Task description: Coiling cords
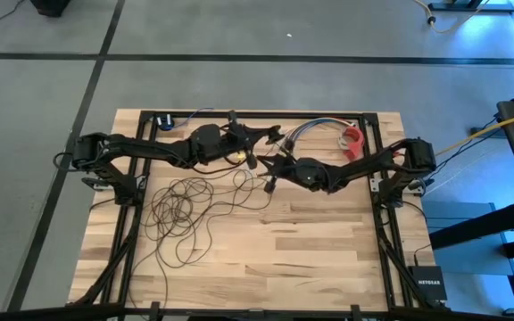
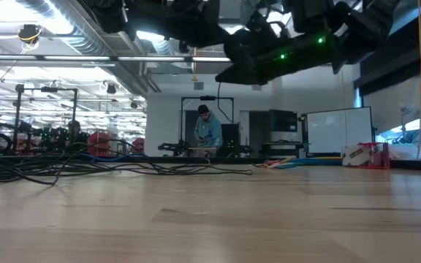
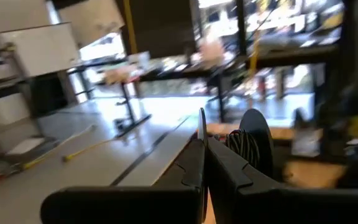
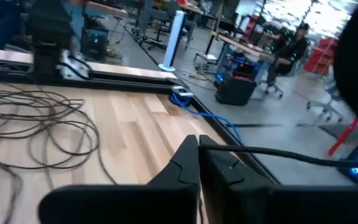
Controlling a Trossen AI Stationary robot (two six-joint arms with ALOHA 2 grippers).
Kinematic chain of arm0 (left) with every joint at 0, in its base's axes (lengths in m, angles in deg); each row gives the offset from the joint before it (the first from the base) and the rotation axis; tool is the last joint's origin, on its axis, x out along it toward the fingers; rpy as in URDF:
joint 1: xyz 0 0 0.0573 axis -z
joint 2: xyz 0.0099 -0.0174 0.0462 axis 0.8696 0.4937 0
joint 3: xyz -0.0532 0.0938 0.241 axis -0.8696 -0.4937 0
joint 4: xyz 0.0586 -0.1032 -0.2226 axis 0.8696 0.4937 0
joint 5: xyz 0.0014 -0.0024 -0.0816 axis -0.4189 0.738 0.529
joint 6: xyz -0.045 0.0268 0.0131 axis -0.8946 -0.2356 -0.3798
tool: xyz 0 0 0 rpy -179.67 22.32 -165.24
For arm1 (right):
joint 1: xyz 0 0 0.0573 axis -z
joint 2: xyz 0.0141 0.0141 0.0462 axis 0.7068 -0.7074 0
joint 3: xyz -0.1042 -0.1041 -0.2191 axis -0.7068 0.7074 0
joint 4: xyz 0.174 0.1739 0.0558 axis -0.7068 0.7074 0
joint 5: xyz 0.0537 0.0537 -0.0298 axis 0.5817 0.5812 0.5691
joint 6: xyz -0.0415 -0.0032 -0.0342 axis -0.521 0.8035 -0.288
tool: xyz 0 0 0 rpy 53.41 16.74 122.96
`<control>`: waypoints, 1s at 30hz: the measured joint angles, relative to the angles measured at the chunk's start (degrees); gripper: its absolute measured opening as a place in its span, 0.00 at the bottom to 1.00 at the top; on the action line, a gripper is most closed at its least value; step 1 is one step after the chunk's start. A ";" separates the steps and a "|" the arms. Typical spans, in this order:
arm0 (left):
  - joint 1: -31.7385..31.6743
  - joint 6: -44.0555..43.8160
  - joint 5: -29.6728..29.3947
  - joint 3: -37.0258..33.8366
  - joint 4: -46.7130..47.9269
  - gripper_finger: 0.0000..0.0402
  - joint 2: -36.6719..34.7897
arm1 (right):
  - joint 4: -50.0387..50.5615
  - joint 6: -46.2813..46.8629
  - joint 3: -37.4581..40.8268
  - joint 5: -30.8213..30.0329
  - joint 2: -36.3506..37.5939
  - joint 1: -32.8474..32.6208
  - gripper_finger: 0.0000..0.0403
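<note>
cords [image 1: 181, 209] — puck end too small to find | person [image 2: 209, 131] — blurred

I'm working over a light wooden butcher-block table [image 1: 284, 241] with a black frame along its far edge and sides. The cords [image 1: 181, 209] lie directly on it as a loose tangle of thin dark loops on the left half, with a strand trailing toward the near edge and another running up toward the middle. Near the far edge, right of centre, a short bundle of multicoloured wires [image 1: 315, 132] rests on the wood, with a red object [image 1: 353, 138] just beside it.
</note>
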 joint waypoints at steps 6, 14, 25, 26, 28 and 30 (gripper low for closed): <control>-0.03 0.68 -2.08 0.00 0.27 0.00 0.00 | -0.74 -3.29 -0.54 -3.65 1.06 -1.89 0.02; -0.37 1.26 -3.90 0.00 1.94 0.00 0.00 | 3.20 -3.33 -3.64 -1.05 1.34 -2.48 0.02; -0.97 4.60 -4.17 0.02 4.40 0.00 0.00 | 23.13 -5.45 -8.65 0.81 8.29 -2.89 0.02; -0.95 5.14 -3.93 0.02 4.83 0.00 -0.02 | 25.24 -5.79 -8.99 0.74 9.22 -2.89 0.02; -0.95 5.45 -3.26 0.02 5.27 0.00 -0.02 | 28.76 -5.91 -9.64 0.61 11.15 -2.87 0.02; -0.95 5.48 -2.30 0.02 5.14 0.00 -0.03 | 31.78 -6.07 -10.11 0.44 12.85 -2.87 0.02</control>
